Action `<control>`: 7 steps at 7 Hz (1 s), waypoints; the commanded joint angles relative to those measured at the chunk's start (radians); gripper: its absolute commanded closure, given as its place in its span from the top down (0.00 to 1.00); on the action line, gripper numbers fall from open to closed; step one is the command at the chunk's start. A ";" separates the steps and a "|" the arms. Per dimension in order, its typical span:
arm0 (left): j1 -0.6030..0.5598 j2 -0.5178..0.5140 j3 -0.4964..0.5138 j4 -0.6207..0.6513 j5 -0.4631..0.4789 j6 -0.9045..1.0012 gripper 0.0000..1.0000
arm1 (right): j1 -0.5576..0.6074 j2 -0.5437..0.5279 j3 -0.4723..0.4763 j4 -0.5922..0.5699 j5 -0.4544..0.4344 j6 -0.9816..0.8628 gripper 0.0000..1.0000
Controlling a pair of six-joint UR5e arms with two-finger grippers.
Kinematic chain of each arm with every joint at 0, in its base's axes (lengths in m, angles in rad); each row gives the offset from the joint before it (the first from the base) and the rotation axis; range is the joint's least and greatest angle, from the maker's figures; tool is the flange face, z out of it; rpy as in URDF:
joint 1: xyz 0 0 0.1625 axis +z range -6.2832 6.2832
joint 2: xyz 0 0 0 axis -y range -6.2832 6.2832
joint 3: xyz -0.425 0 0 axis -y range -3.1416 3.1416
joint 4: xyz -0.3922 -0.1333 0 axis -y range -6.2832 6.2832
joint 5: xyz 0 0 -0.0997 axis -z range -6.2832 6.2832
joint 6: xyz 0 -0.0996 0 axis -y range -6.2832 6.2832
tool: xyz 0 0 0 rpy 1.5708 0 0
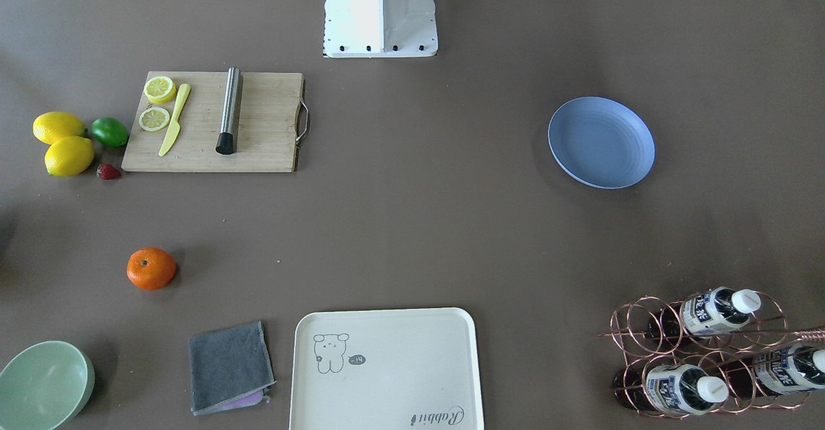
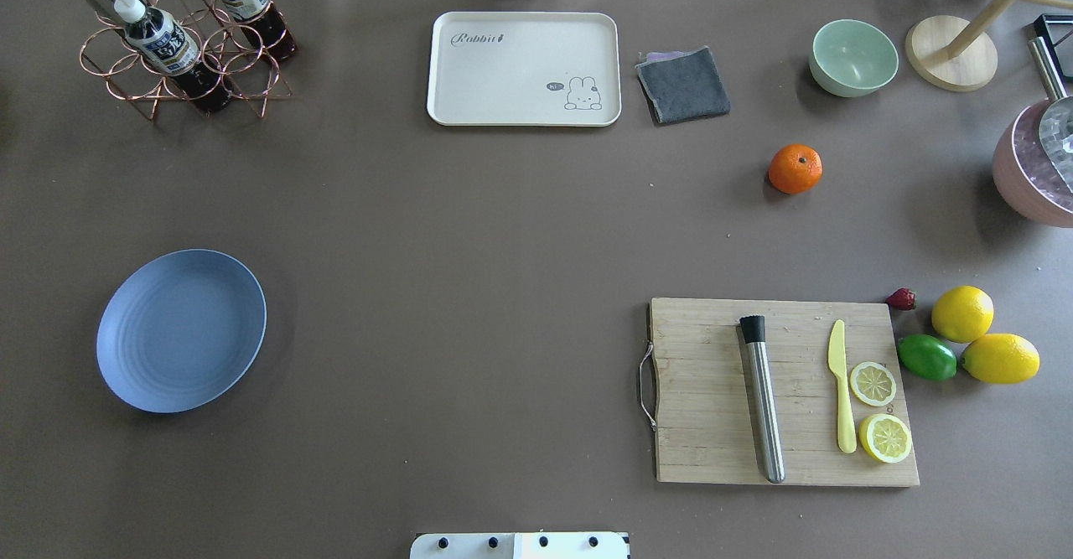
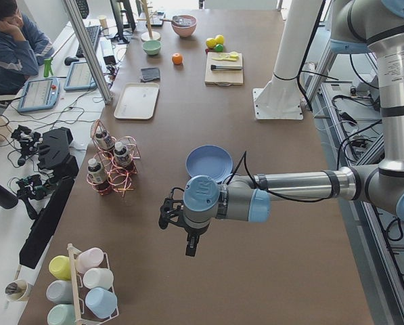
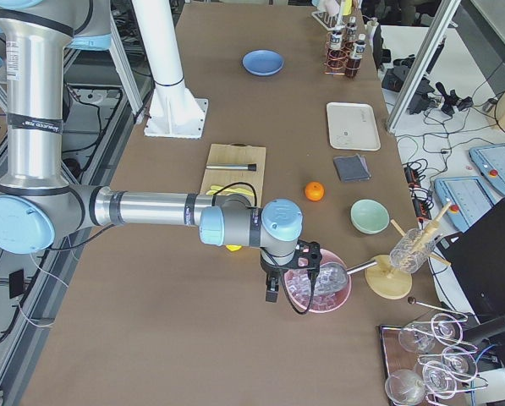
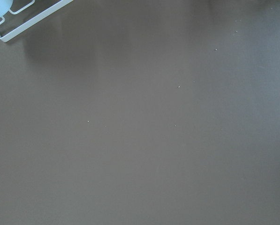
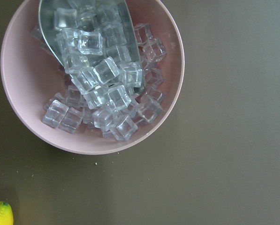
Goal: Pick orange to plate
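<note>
The orange (image 2: 795, 168) sits alone on the brown table, on the robot's right side between the grey cloth and the cutting board; it also shows as the orange (image 1: 151, 268). The periwinkle-blue plate (image 2: 181, 330) lies bare far off on the robot's left side, seen too as the plate (image 1: 601, 142). My left gripper (image 3: 189, 244) hangs over bare table beyond the plate (image 3: 209, 162). My right gripper (image 4: 273, 288) hovers by a pink ice bowl, short of the orange (image 4: 315, 192). Both are wide open.
A cutting board (image 2: 784, 391) carries a metal rod, yellow knife and lemon slices, with lemons (image 2: 962, 313), a lime (image 2: 927, 357) and a strawberry beside it. Along the far edge stand a cream tray (image 2: 524, 69), grey cloth (image 2: 683, 84), green bowl (image 2: 853, 57) and bottle rack (image 2: 180, 39). The pink ice bowl (image 6: 90, 75) holds a scoop.
</note>
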 commanded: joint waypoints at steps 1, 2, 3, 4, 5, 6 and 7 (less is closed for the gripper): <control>0.000 0.011 -0.006 -0.002 -0.012 0.007 0.99 | 0.000 0.000 0.000 0.000 0.000 0.000 1.00; 0.000 0.011 -0.009 -0.002 -0.012 0.007 0.99 | 0.000 0.000 0.000 0.000 0.000 0.000 1.00; 0.002 0.006 -0.009 -0.004 -0.012 0.009 0.99 | 0.000 0.000 0.002 0.000 0.002 0.000 1.00; 0.003 0.002 -0.008 -0.004 -0.011 0.009 0.99 | 0.000 0.000 0.008 0.000 0.003 0.002 1.00; 0.003 -0.006 -0.011 -0.006 -0.012 0.009 0.99 | 0.000 0.002 0.009 0.000 0.005 0.002 1.00; 0.003 -0.035 -0.012 -0.009 -0.012 0.007 0.99 | 0.000 0.005 0.018 0.000 0.006 0.008 1.00; 0.002 -0.056 -0.009 -0.006 -0.011 0.001 0.99 | 0.000 0.005 0.023 0.000 0.006 0.008 1.00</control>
